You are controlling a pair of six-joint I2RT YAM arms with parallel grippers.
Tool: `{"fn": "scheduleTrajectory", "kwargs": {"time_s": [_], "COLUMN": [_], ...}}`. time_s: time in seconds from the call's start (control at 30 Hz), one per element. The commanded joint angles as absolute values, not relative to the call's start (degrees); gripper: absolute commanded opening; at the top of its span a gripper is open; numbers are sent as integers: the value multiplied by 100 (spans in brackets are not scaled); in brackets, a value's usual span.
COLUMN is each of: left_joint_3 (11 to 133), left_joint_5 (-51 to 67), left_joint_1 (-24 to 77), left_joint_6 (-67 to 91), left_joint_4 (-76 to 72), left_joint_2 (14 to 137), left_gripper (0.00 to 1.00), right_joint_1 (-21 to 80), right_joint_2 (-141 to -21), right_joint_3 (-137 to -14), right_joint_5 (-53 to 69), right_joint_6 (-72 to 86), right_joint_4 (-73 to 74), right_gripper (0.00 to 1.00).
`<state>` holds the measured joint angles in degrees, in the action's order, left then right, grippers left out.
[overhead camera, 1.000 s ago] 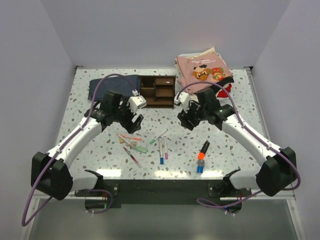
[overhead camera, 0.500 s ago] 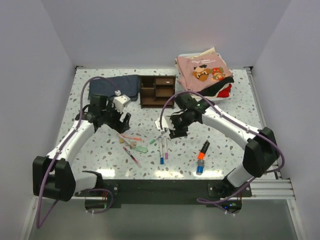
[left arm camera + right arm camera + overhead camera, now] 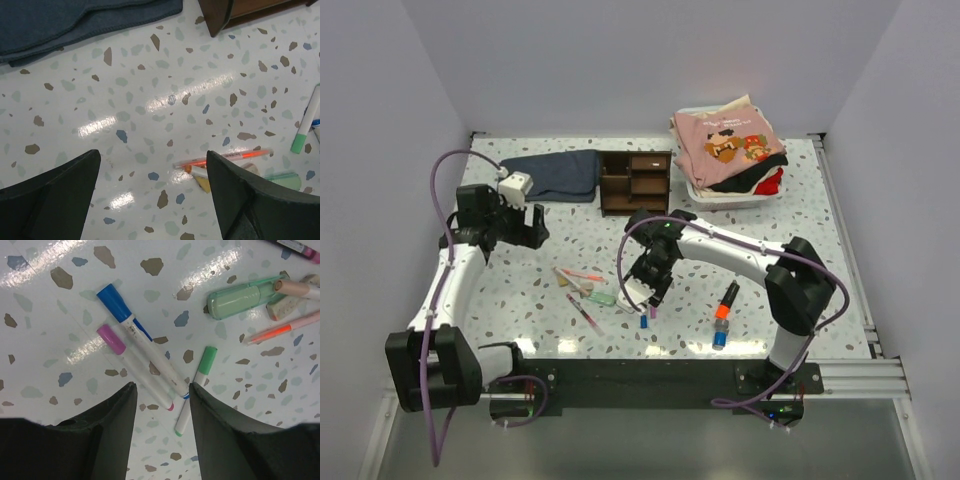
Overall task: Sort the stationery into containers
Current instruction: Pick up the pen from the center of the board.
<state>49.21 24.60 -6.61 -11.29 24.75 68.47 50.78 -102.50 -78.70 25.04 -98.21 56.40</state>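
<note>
The left claw (image 3: 150,200) hangs wide open and empty over the speckled surface (image 3: 165,75), with the dark blue cloth (image 3: 75,20) beyond it and an orange pen (image 3: 225,157) lying close by. The brown organiser (image 3: 635,182) stands at the back. In the middle the right claw (image 3: 162,440) sits low, jaws apart astride the ends of a blue-capped pen (image 3: 130,322) and a pink-capped pen (image 3: 125,355) (both flat on the surface), clamping neither; a black-orange marker (image 3: 727,300) lies further right

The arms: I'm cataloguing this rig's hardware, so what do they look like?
Left arm and right arm: white tubular links with bulky black joints. A purple cable loops along each. The fingers are broad matte-black wedges.
</note>
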Motion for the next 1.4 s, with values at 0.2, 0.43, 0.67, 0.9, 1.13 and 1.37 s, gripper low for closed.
{"fn": "scheduleTrajectory", "kwargs": {"time_s": [0.2,0.43,0.67,0.9,1.13,1.37], "left_joint_3": [4535,4360,4351,4456,4439,4430], "left_joint_5": [2329,2277,2276,2285,2338,2417], "left_joint_1": [-870,-967,-1072,-1160,-1160,-1169], "left_joint_6": [-563,-545,-483,-483,-448,-431], "left_joint_4": [1837,1942,1934,2004,1986,1951], "left_joint_2": [6047,5801,5774,5783,5809,5880], "left_gripper": [92,92,92,92,92,92], "right_joint_1": [5343,5484,5546,5616,5704,5739], "right_joint_2": [-10625,-10828,-11013,-11065,-11258,-11627], "right_joint_3": [-8121,-8025,-7911,-7638,-7602,-7752], "right_joint_5": [2338,2250,1960,1732,1618,1424], "right_joint_6": [-11320,-11469,-11540,-11602,-11373,-11320], "right_joint_4": [6179,5925,5739,5573,5256,5457], "right_gripper": [39,39,39,38,36,17]}}
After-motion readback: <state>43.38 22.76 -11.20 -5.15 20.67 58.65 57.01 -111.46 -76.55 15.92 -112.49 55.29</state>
